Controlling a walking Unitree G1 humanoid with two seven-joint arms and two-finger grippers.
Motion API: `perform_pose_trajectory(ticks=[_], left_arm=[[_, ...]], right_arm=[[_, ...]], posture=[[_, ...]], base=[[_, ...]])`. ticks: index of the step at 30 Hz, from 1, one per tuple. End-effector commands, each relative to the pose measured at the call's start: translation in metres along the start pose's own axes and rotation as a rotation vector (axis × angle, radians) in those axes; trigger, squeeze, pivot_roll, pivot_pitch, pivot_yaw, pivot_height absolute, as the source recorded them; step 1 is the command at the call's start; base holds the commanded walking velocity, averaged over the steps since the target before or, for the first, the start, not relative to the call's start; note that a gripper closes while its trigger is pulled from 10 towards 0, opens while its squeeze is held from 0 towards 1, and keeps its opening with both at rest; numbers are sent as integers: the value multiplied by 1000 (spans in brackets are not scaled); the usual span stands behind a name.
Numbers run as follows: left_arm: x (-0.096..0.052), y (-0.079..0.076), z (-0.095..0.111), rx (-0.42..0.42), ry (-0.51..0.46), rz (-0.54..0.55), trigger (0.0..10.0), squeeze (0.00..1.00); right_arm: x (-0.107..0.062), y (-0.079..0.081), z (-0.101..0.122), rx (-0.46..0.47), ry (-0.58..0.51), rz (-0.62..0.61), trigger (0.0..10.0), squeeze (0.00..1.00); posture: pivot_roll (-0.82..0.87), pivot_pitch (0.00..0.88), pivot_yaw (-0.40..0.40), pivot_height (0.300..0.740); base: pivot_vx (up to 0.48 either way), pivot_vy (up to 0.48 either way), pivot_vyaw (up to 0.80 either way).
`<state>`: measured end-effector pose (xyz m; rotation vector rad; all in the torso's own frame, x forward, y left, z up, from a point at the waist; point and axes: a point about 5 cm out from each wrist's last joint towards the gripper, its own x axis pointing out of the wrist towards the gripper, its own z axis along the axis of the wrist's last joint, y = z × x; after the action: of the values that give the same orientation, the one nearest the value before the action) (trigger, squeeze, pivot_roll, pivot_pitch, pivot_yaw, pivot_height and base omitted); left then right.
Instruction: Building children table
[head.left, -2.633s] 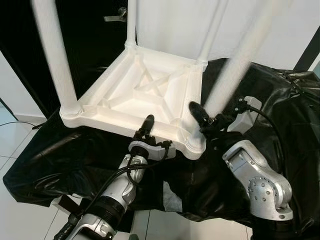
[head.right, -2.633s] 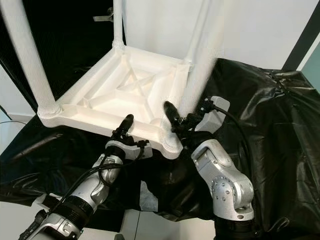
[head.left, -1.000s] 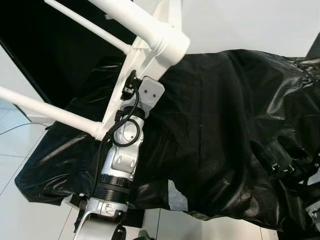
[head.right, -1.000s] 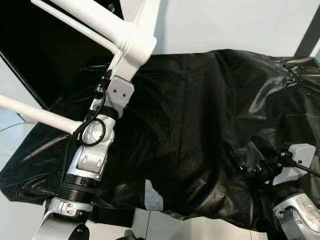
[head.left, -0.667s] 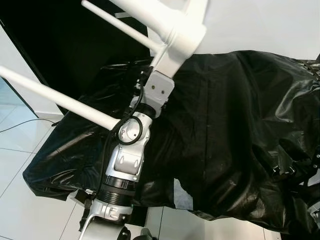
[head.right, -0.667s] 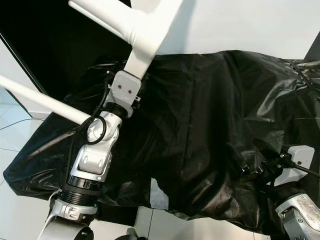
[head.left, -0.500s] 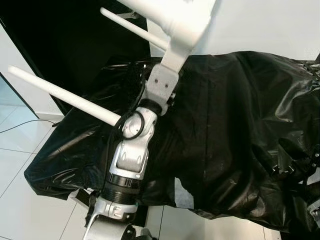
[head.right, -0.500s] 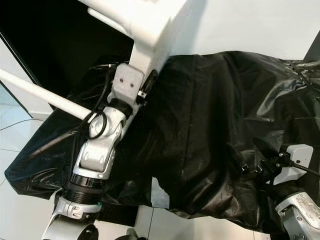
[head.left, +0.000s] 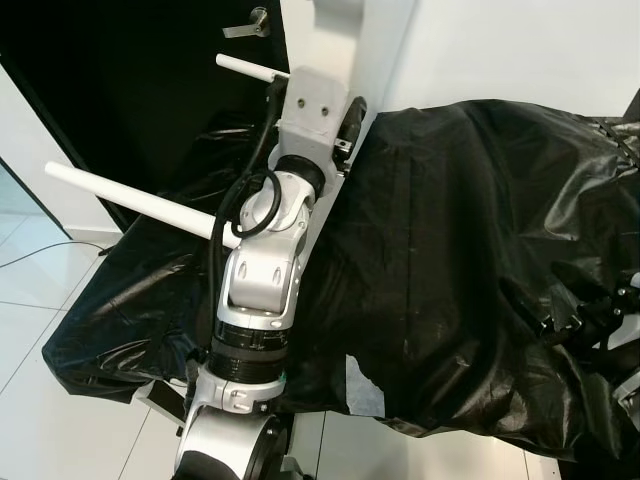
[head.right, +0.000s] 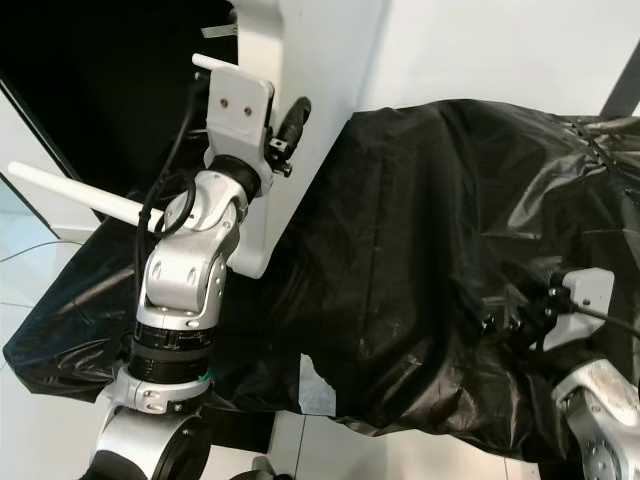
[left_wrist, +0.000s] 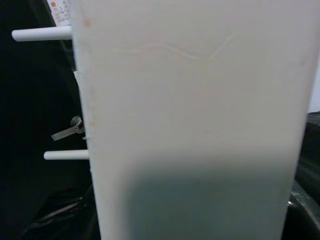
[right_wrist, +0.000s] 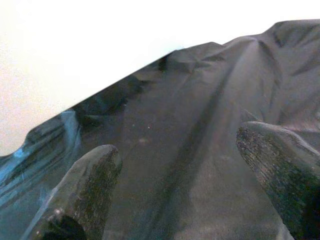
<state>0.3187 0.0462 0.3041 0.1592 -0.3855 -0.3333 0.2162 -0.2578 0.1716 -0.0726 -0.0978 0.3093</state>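
Turned earlier from upside down, white plastic children's table (head.right: 262, 150) now stands on edge w/ round legs pointing robot's left, above black plastic sheet (head.left: 450, 250). Left gripper (head.right: 285, 128) clamped on tabletop edge. Right gripper (right_wrist: 180, 185), fingers apart, hovers low over sheet at right.

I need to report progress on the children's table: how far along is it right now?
Done: the legs are already fitted to the white table. In hand: the left tool is shut on the tabletop edge, holding the table on its side above the black sheet, legs pointing sideways. The right tool is open, off the table. Left: setting it upright on its legs.
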Motion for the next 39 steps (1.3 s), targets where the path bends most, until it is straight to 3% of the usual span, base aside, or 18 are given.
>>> perform_pose_trajectory(ticks=[1,3,7,9,10,11,12,13,17,18,20,22,24,31,39], left_arm=[[-5,3,57,63,-255,26,10000,0],[-6,3,57,59,-233,1,10000,0],[-19,2,28,-71,-39,-39,10000,0],[-24,2,14,-38,34,-51,10000,0],[-27,0,3,-41,88,-66,10000,325],[-29,-2,0,-55,103,-80,10000,325],[-30,-4,-2,-63,120,-96,10000,773],[-32,-6,-4,-74,138,-115,10000,1000],[-34,-11,-3,-77,157,-153,10000,1000],[-35,-15,-2,-74,152,-187,10000,0],[-39,-21,-7,-84,180,-263,10000,0],[-44,-17,-23,-83,261,-283,10000,0],[-45,-15,-29,-84,277,-285,10000,0],[-45,8,-61,-31,380,-193,10000,0],[-47,17,-72,-14,428,-139,10000,0]], right_arm=[[5,-2,0,-18,4,20,10000,0],[10,-5,2,-29,-1,35,10000,0],[17,-8,7,-59,-6,62,10000,0],[18,-9,7,-64,-5,66,10000,0],[19,-10,7,-71,-4,72,10000,0],[19,-10,7,-73,-4,74,10000,0],[20,-10,7,-74,-5,74,10000,0],[20,-11,7,-77,-4,74,10000,0],[22,-12,8,-86,-4,75,10000,0],[23,-12,8,-87,-4,74,10000,0],[25,-12,7,-89,-6,76,10000,0],[28,-11,6,-88,-11,80,10000,0],[28,-11,6,-87,-12,81,10000,0],[34,-8,5,-80,-22,102,10000,0],[36,-8,7,-85,-31,111,10000,0]], posture=[[-42,0,52,740],[-41,0,51,740],[-45,0,49,740],[-44,0,48,740],[-43,0,49,740],[-43,0,49,740],[-42,0,50,740],[-42,0,49,740],[-45,0,52,740],[-45,0,52,740],[-42,0,53,740],[-43,0,57,740],[-40,0,58,740],[-40,0,51,740],[-41,0,47,740]], base=[[0,0,0],[0,0,0],[0,0,0],[0,0,0],[0,0,0],[0,0,0],[0,0,0],[0,0,0],[0,0,0],[0,0,0],[0,0,0],[0,0,0],[0,0,0],[0,0,0],[0,0,0]])
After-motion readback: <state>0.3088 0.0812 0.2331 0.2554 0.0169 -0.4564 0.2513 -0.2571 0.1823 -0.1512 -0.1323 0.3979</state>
